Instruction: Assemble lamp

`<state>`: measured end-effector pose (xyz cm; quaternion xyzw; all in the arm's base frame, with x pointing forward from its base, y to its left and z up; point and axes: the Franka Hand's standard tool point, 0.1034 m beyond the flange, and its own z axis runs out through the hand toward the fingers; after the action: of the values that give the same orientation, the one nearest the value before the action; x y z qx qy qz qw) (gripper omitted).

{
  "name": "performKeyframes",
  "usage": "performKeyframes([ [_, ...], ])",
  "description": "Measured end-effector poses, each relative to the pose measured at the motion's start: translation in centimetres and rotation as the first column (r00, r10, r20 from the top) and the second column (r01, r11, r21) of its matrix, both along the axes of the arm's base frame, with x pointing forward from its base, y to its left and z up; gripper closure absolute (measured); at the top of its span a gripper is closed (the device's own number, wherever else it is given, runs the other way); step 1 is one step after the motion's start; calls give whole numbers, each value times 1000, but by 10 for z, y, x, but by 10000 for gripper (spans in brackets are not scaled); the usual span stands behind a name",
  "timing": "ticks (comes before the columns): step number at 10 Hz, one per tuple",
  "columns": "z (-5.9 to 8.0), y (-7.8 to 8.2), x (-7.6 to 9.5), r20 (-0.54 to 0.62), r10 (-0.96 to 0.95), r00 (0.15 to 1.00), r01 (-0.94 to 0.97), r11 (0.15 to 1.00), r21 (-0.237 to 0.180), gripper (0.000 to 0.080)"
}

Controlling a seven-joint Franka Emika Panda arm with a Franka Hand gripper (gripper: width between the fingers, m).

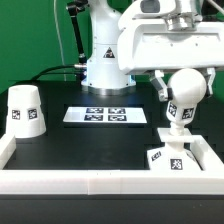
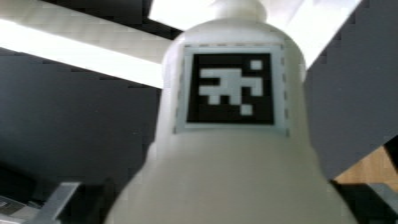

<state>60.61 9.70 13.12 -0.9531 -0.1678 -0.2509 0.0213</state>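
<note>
The round white plastic bulb on its stem (image 1: 184,95) hung at the exterior view's right, stem downward. The arm's two-finger gripper (image 1: 186,84) held it about the globe, jaws closed in against the ball's sides. It sat above the flat square white plastic base (image 1: 170,158) in that view's lower right corner. The tapered white cup-like shade (image 1: 25,110) stood well apart at the exterior view's left, with the marker board (image 1: 107,115) lying between them.

The bulb looked light, stiff and smooth. A hard round shell like that seemed likely to slip or twist between flat pads, so a hold across the globe's widest part seemed safest.

Whether the stem's tip touched the base could not be told. In the wrist view the bulb (image 2: 222,110), with its tag, filled the middle of the frame, hiding the base beneath and most of the fingers.
</note>
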Motion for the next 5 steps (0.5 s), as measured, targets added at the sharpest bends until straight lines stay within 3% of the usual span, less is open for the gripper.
performKeyframes([
  [1,-1,1,-1,-5,1,1000,-1,1000,1,223],
  [3,4,-14,5,127,-8,992,12,1000,-27,223],
  [5,21,-12,7,141,-7,990,11,1000,-23,223],
])
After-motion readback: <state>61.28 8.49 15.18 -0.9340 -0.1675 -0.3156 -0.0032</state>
